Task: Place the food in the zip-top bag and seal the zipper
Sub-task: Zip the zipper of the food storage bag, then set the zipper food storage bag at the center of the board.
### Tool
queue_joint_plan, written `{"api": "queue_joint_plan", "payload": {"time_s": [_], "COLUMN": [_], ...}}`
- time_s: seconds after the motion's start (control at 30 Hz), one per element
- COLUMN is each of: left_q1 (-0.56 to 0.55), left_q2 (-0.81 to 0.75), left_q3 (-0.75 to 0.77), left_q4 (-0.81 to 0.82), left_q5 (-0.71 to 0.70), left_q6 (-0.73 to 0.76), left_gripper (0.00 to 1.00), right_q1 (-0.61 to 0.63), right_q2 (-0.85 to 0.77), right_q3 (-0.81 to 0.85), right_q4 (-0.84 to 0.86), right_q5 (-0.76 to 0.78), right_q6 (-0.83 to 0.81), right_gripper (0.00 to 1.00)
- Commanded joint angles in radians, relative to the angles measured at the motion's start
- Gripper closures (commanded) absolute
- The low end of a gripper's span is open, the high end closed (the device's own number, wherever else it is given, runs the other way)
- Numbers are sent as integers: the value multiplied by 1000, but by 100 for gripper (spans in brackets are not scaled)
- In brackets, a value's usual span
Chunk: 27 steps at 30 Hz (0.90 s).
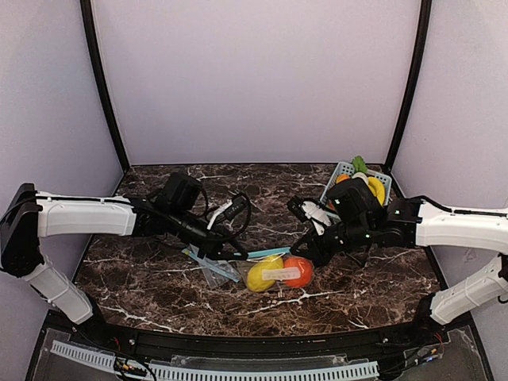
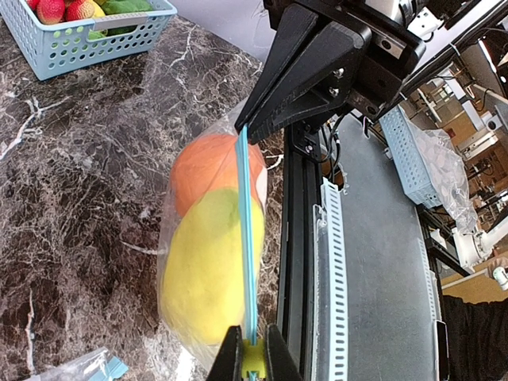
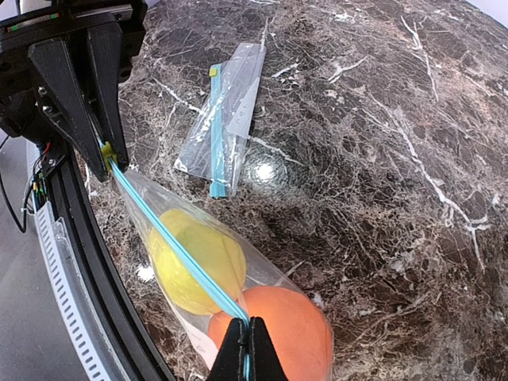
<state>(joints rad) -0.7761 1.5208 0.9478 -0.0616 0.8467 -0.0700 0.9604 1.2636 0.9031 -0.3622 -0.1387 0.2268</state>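
The clear zip-top bag (image 1: 279, 274) lies near the table's front middle, and two pieces of the food sit inside it: a yellow oblong (image 3: 194, 262) and an orange-red ball (image 3: 294, 329). Its blue zipper strip (image 2: 246, 238) is stretched taut between both grippers. My left gripper (image 2: 252, 361) is shut on the yellow slider at one end of the strip. At the other end, my right gripper (image 3: 248, 343) is shut on the strip itself, just above the orange ball. In the top view the left gripper (image 1: 242, 255) and right gripper (image 1: 302, 252) face each other over the bag.
A second, empty zip-top bag (image 3: 226, 115) lies flat on the marble left of the filled one. At the back right stands a light-blue basket (image 1: 340, 168) holding more toy food. The table's black front rail (image 2: 298, 238) runs close beside the bag.
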Motion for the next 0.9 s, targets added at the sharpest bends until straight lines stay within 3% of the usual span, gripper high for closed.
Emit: {"api": "queue_joint_plan", "payload": {"time_s": [0.0,0.13,0.3,0.5,0.6,0.87], "left_q1": [14,15,21,88,150,330], "left_q2": [-54,-88,-166,-348,-432,-502], "left_q3": [-30,-4,25,41,41,23], "left_q4": [-130,-139,-152,-211,-267,-328], "left_q5": [-5,-12,-128,-386,-445,-488], "left_q6": [7,-13,-38,-50,-49,-78], "left_gripper": [99,91,43,19,12,9], "right_q1": [-41,-40,-40,-31,-29,-28], "right_q2": [-43,-56,-7,68,109,275], "right_q3": [14,16,48,95,125,221], "right_q4": [-58,11,62,147,194,292], "right_q5": [33,-36,4,46,35,16], "right_q6": [28,59,137,200,208,244], "right_gripper": [100,100,100,100,100,100]}}
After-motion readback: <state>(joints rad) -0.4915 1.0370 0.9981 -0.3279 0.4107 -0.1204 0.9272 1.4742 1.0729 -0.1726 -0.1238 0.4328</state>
